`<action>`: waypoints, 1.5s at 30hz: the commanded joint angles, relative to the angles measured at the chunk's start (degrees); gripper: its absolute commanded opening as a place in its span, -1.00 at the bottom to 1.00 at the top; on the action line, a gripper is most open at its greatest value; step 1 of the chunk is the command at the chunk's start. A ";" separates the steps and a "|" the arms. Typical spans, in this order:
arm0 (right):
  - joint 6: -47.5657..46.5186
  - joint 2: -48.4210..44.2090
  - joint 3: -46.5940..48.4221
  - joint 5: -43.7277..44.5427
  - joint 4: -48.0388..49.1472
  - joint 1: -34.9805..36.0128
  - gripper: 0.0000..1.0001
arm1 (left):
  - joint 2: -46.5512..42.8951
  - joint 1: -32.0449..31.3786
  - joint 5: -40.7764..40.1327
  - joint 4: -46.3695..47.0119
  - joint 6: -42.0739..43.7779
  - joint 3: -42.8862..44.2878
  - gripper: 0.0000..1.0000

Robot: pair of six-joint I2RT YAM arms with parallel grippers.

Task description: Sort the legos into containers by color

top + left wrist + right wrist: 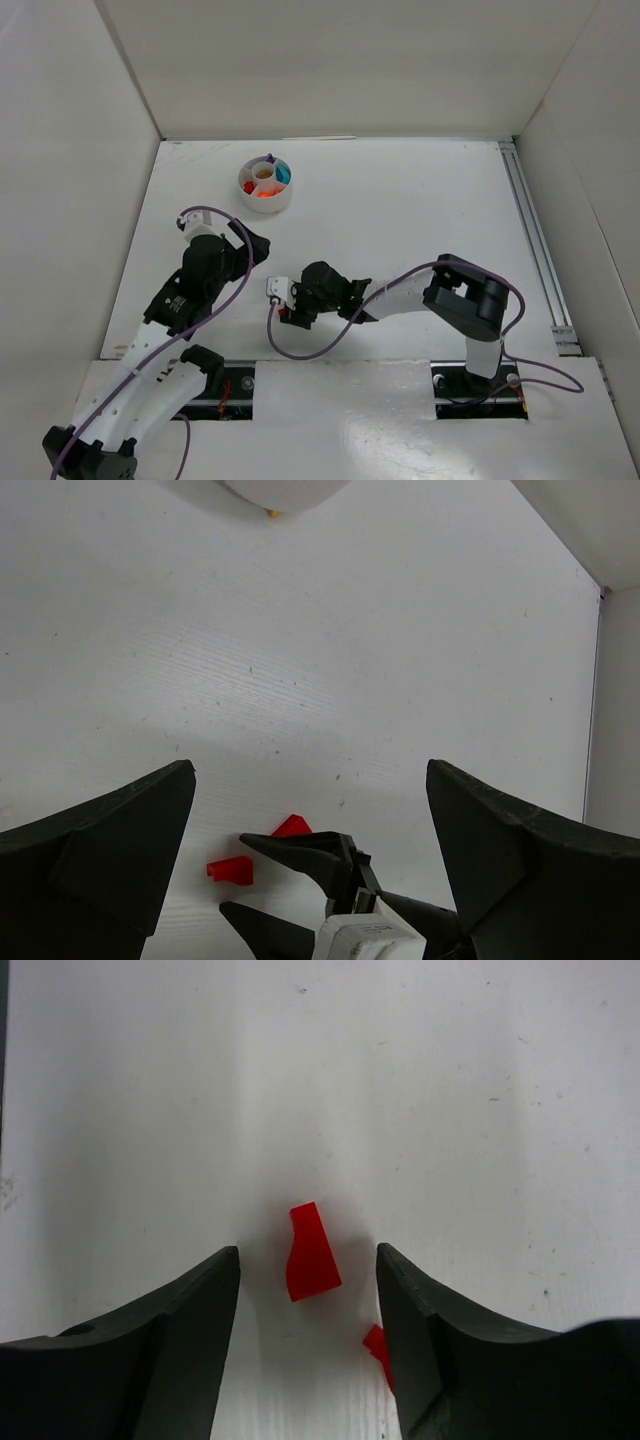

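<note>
From above, the white dish (pixel 280 205) stands at the far side of the table (pixel 420 210). Its centre well holds a tan piece (pixel 263 172), with teal (pixel 283 175) to the right, orange (pixel 264 194) near and red (pixel 248 186) to the left.

The left wrist view shows the left gripper (pixel 310 770) spread wide and empty, with two red legos (pixel 231 869) beside the right gripper (pixel 262 878).

The right wrist view shows one red wedge (pixel 311 1252) lying untouched between the parted fingers (pixel 190 1310), its long axis pointing away from the camera. The second red piece (pixel 376 1343) is half hidden.

Red lego (pixel 231 870) between right gripper's (pixel 236 876) parted fingers (second lego (pixel 292 827) just beside); dish (pixel 285 490) well beyond.
</note>
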 commanded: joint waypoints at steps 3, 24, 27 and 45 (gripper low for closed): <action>-1.84 2.89 0.71 2.23 -4.30 0.22 -0.05 | -1.46 -0.19 -1.51 -0.10 -0.78 -0.25 1.00; -3.25 -26.53 -7.90 10.82 -5.53 0.22 -0.74 | -4.88 -0.19 29.13 17.02 6.34 -6.66 0.90; -3.24 -33.22 -9.21 15.21 -6.24 0.22 -0.74 | -6.11 -0.19 38.95 25.63 6.87 -9.21 0.85; -4.30 -41.06 -7.02 13.83 -7.38 0.22 -0.74 | -2.69 -0.19 49.47 40.07 4.40 -12.73 0.24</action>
